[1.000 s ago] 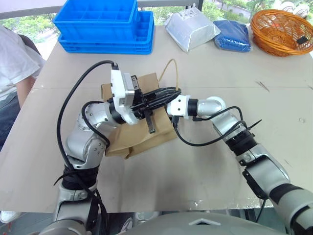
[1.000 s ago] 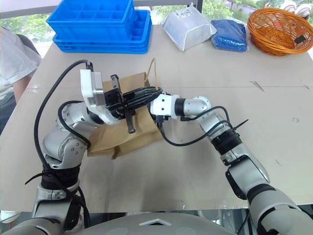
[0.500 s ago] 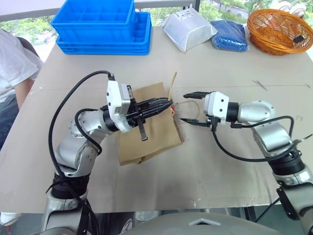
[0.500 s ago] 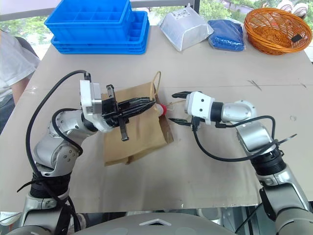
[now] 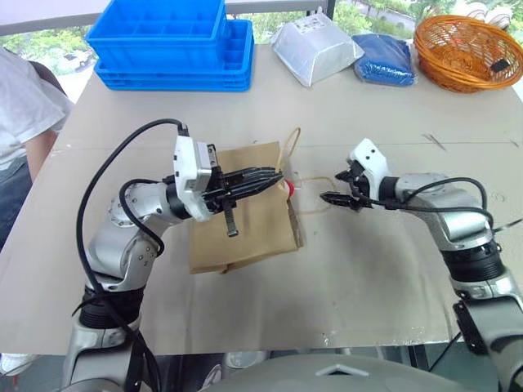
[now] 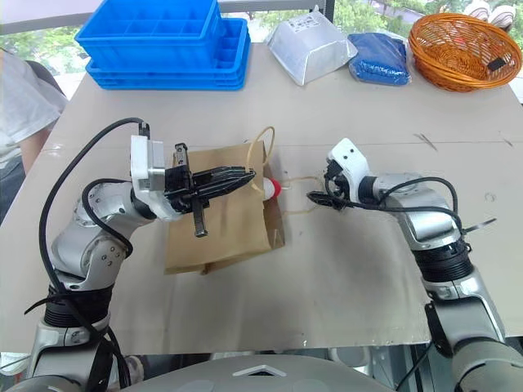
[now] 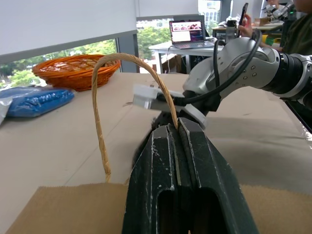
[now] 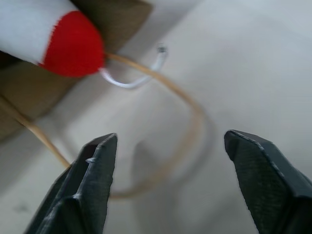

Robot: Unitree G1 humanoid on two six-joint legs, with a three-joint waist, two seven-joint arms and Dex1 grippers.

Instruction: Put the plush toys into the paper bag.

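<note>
On the beige table (image 5: 384, 269), the right gripper (image 5: 339, 189), jaws apart and empty, has withdrawn from the paper bag (image 5: 245, 220) mouth, leaving the white plush toy (image 6: 270, 189) half inside while the left gripper (image 5: 274, 175) stays clamped on a handle (image 7: 119, 83).

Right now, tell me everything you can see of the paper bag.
The paper bag is brown kraft paper, lying flat on the table with its mouth toward the robot's right. It has two tan twisted-cord loop handles: one handle arches upward, pinched by the shut left claw; the other handle lies loose on the tabletop beyond the mouth. A white plush toy with a red tip pokes out of the opening. The open right claw hovers near the loose handle without touching the bag.
</note>
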